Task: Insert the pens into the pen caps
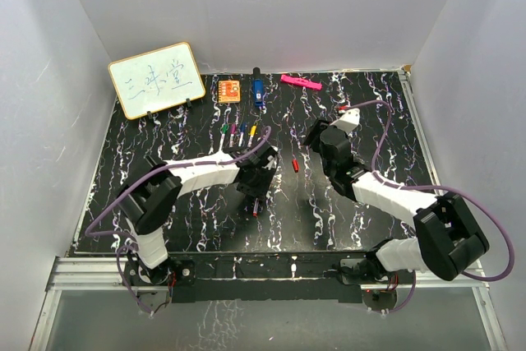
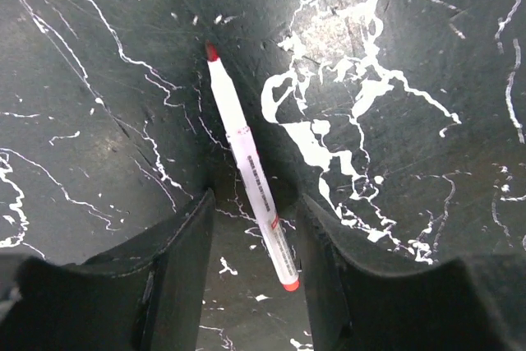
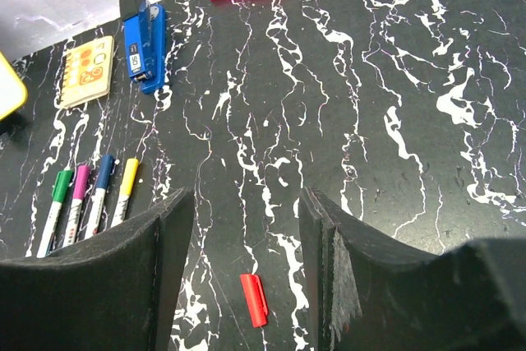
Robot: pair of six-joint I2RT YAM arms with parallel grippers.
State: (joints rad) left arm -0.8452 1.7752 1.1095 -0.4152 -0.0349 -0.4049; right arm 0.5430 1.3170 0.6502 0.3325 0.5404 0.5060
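A white pen with red ends (image 2: 251, 172) lies uncapped on the black marbled table, between the open fingers of my left gripper (image 2: 255, 223), which touch nothing. From above, the left gripper (image 1: 256, 189) covers most of this pen (image 1: 256, 208). The red cap (image 3: 255, 299) lies loose on the table beyond the open, empty fingers of my right gripper (image 3: 246, 199); from above the cap (image 1: 295, 164) lies just left of the right gripper (image 1: 316, 141). Several more pens (image 3: 90, 199), with green, magenta, blue and yellow caps on them, lie side by side at the left (image 1: 238, 134).
A blue stapler (image 1: 257, 88), an orange notepad (image 1: 229, 90) and a pink bar (image 1: 301, 82) lie along the back. A small whiteboard (image 1: 156, 80) stands at the back left. White walls close in the table (image 1: 362, 219) on three sides.
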